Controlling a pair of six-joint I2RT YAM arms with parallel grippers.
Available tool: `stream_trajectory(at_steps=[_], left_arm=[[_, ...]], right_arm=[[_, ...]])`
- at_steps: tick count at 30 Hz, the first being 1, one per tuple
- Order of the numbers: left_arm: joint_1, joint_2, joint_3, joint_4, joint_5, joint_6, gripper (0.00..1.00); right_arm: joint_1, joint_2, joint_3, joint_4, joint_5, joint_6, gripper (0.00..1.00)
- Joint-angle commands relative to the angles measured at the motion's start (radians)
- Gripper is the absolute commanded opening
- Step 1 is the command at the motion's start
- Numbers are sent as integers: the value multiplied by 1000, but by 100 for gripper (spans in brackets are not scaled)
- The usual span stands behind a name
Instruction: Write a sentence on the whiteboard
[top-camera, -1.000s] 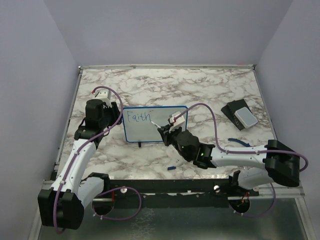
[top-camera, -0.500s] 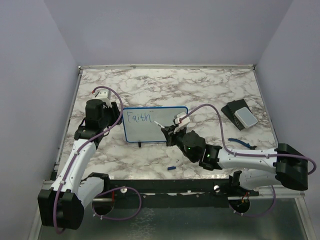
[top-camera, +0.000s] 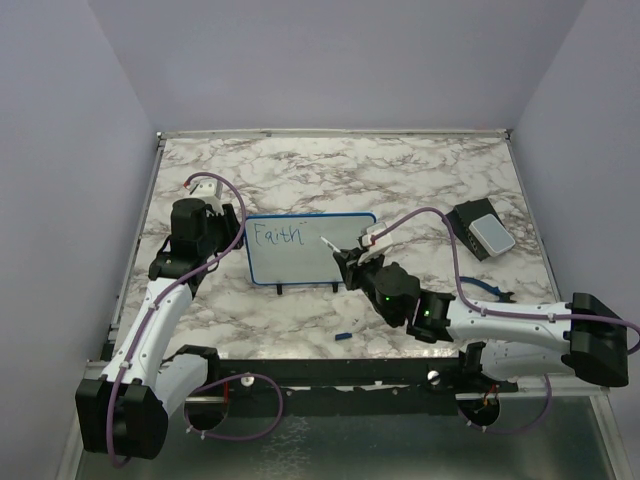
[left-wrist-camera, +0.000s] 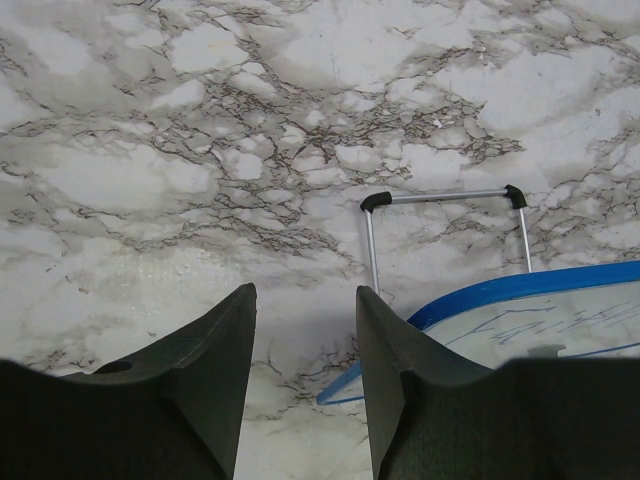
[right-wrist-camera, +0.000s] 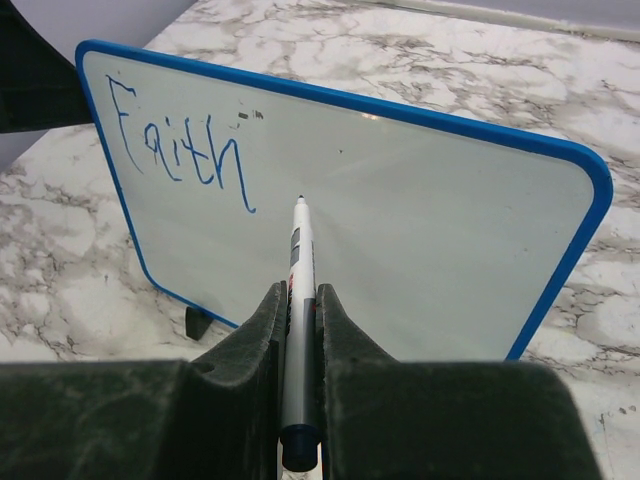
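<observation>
While upright on the tabletop (top-camera: 400, 170) on 2 black feet (right-wrist-camera: 198, 322), shows only "Faith" of the sentence (right-wrist-camera: 180, 140) in blue on the whiteboard (right-wrist-camera: 400, 220). Clamps a marker (right-wrist-camera: 298, 250) in the right pincer (right-wrist-camera: 298, 292), tip near the board. Holds the left pincer (left-wrist-camera: 305, 310) apart by its left end.

One whiteboard (top-camera: 290, 255) stood on the worktop (top-camera: 400, 175) on two black feet (top-camera: 281, 289), bearing one word (right-wrist-camera: 180, 140). There were one marker (right-wrist-camera: 300, 240), one dark block (top-camera: 480, 232), one small blue piece (top-camera: 342, 336), and two claws: left claw (left-wrist-camera: 305, 300), right claw (right-wrist-camera: 298, 295).
</observation>
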Motion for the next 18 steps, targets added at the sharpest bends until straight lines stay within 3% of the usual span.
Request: stream_trajectory(at_steps=[1,18], left_arm=[[-6,-17,-13,14,34,-4,47],[-5,-17,-14,14,35,-6,47]], right_arm=[[5,-15,-20,-13,64,5,1],[-23,52,0,81,40,-44,1]])
